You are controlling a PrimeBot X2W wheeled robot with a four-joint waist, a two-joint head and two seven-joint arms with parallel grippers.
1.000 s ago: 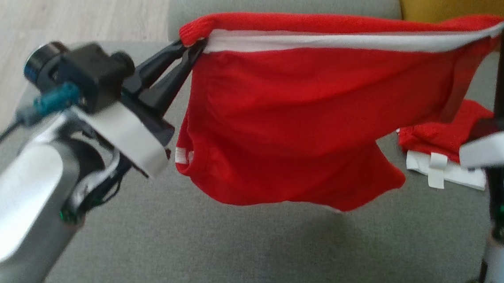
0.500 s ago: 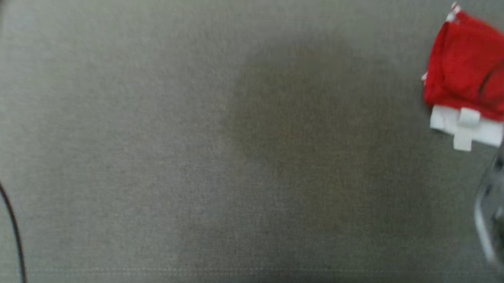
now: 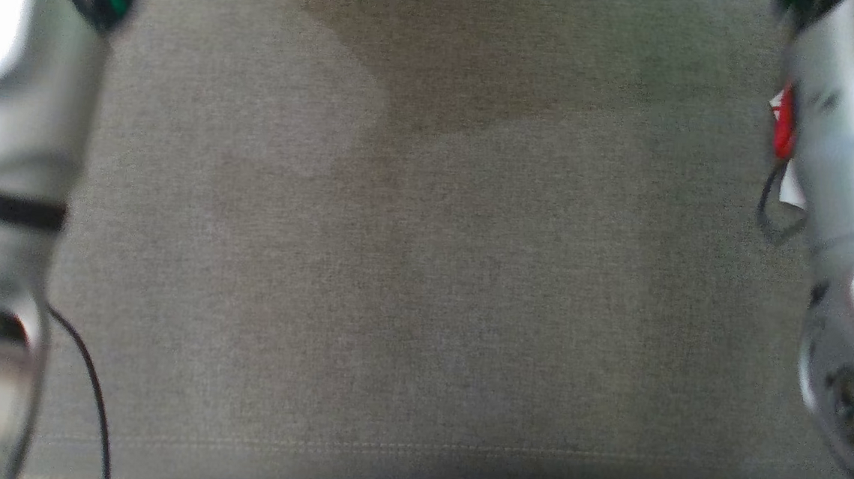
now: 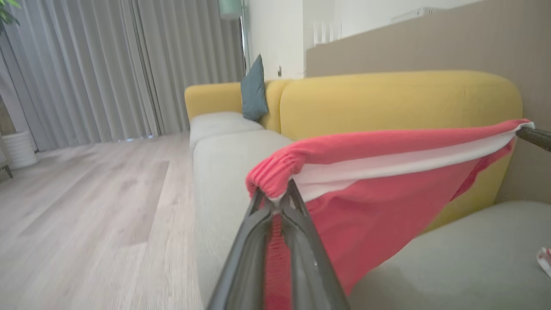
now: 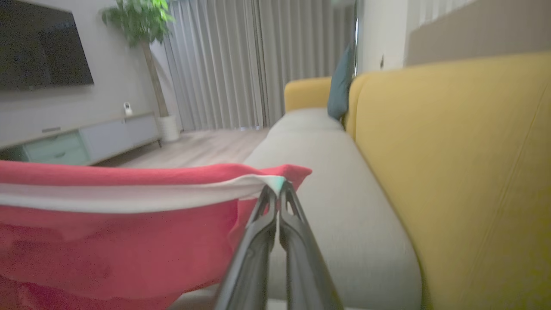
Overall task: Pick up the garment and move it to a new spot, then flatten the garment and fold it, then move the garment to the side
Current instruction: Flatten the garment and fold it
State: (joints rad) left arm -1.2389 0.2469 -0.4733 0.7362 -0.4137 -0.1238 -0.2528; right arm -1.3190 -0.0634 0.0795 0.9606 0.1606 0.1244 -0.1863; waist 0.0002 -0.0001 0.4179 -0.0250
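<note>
Above the grey fabric sofa seat [image 3: 424,284], my left pincer [image 4: 279,201] and right pincer [image 5: 277,191] clamp the red, white-banded knit garment [image 4: 370,215] (stretched taut); I should lower both ends evenly.

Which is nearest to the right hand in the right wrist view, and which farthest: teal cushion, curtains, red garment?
1. red garment, pinched in the right hand.
2. teal cushion, far along the sofa.
3. curtains, behind the sofa's end.
</note>
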